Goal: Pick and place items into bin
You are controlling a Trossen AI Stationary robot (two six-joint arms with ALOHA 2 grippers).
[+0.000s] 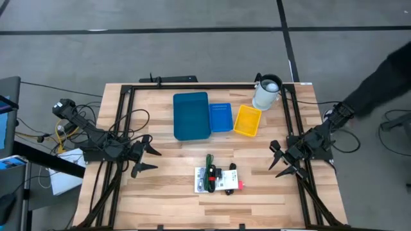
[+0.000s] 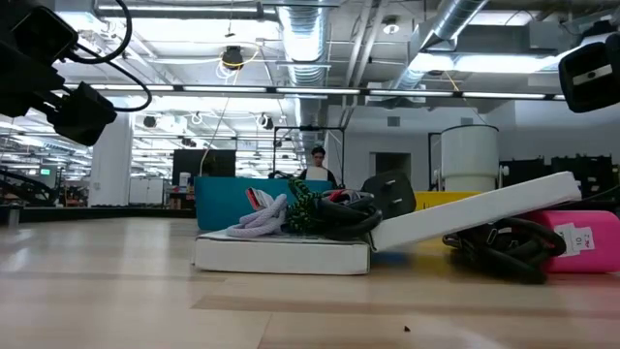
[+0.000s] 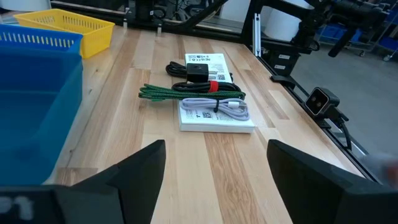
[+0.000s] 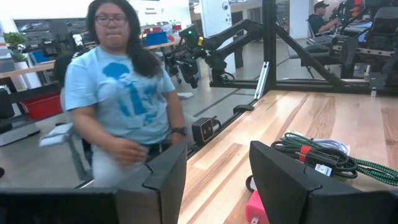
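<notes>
White packets [image 1: 215, 181] lie between both arms; left gripper [image 1: 146, 158], released, slightly farther; right gripper [image 1: 280, 165] parted, empty.

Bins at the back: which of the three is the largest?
The dark blue bin, leftmost in the row; the small blue tray and yellow basket beside it are clearly smaller.
</notes>
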